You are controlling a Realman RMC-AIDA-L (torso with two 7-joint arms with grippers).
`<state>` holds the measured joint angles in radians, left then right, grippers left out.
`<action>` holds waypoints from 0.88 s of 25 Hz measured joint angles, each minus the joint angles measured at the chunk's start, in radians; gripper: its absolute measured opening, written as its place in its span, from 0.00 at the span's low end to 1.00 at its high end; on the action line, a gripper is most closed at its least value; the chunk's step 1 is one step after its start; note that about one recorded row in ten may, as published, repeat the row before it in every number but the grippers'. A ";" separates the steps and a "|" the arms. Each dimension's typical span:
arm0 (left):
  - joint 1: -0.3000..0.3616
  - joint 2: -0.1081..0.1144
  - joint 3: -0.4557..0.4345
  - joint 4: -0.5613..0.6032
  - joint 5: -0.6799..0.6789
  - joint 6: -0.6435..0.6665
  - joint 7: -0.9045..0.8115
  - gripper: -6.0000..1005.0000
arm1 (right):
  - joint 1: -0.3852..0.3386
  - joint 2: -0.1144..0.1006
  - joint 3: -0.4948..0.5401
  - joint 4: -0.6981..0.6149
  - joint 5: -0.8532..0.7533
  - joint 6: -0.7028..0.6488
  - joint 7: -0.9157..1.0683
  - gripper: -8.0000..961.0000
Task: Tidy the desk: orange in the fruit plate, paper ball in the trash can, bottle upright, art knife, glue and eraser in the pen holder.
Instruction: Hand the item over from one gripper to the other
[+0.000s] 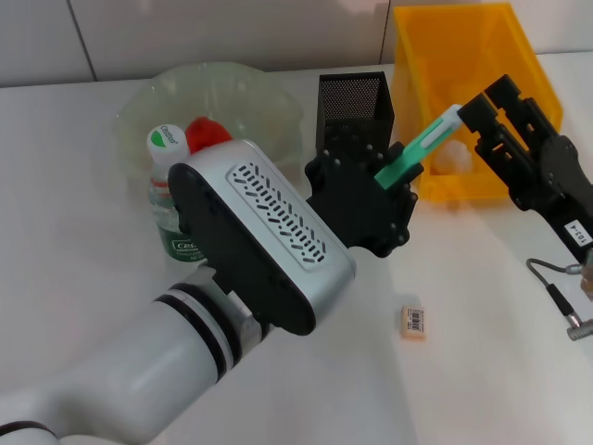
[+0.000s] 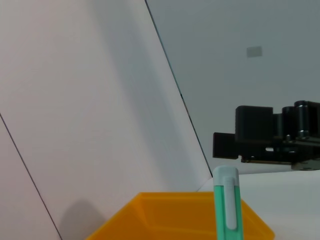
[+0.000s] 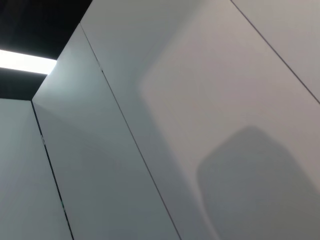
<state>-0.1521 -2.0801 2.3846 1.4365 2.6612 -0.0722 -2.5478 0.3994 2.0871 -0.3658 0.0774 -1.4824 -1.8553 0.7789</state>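
My left gripper (image 1: 394, 176) is shut on the green and white art knife (image 1: 422, 144), which slants up towards the trash can (image 1: 473, 74). The knife's tip (image 2: 226, 200) almost meets my right gripper (image 1: 477, 111), which hangs in front of the yellow bin. Just behind the left gripper stands the black mesh pen holder (image 1: 355, 97). The orange (image 1: 208, 133) lies in the pale green fruit plate (image 1: 232, 88). In front of the plate the bottle (image 1: 170, 185) stands upright. The eraser (image 1: 413, 321) lies on the table near the front. I do not see the glue. A pale shape inside the bin may be the paper ball.
My left forearm (image 1: 185, 334) fills the lower left of the head view and hides the table beneath it. A grey cable with a metal plug (image 1: 561, 297) lies at the right edge. The right wrist view shows wall panels and a bright ceiling light.
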 joint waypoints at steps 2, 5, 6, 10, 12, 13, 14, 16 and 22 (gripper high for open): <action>0.000 0.000 0.003 -0.002 0.000 -0.001 0.003 0.20 | 0.007 -0.002 -0.008 0.000 -0.003 0.016 0.002 0.80; 0.000 0.000 0.003 -0.003 0.000 -0.001 0.004 0.20 | 0.011 -0.003 -0.020 0.000 -0.003 0.024 0.004 0.79; 0.000 0.000 0.003 -0.004 0.000 -0.001 0.004 0.20 | 0.013 -0.003 -0.025 -0.002 -0.003 0.030 0.008 0.79; -0.002 0.000 0.004 -0.006 0.000 -0.001 0.004 0.20 | 0.018 -0.004 -0.044 -0.012 -0.004 0.047 0.028 0.79; -0.006 0.000 0.004 -0.008 0.000 -0.001 0.004 0.20 | 0.020 -0.004 -0.048 -0.015 -0.004 0.050 0.030 0.79; -0.006 0.000 0.004 -0.008 0.000 -0.001 0.004 0.20 | 0.020 -0.004 -0.048 -0.015 -0.004 0.050 0.030 0.74; -0.007 0.000 0.004 -0.008 0.000 -0.001 0.004 0.20 | 0.021 -0.005 -0.049 -0.016 -0.004 0.054 0.030 0.70; -0.008 0.000 0.004 -0.008 0.000 -0.002 0.005 0.20 | 0.023 -0.006 -0.054 -0.018 -0.004 0.063 0.031 0.62; -0.010 0.000 0.003 -0.008 0.000 0.001 0.005 0.20 | 0.030 -0.006 -0.074 -0.021 -0.004 0.077 0.044 0.44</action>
<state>-0.1621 -2.0800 2.3872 1.4285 2.6615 -0.0711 -2.5432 0.4289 2.0815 -0.4399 0.0559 -1.4865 -1.7780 0.8230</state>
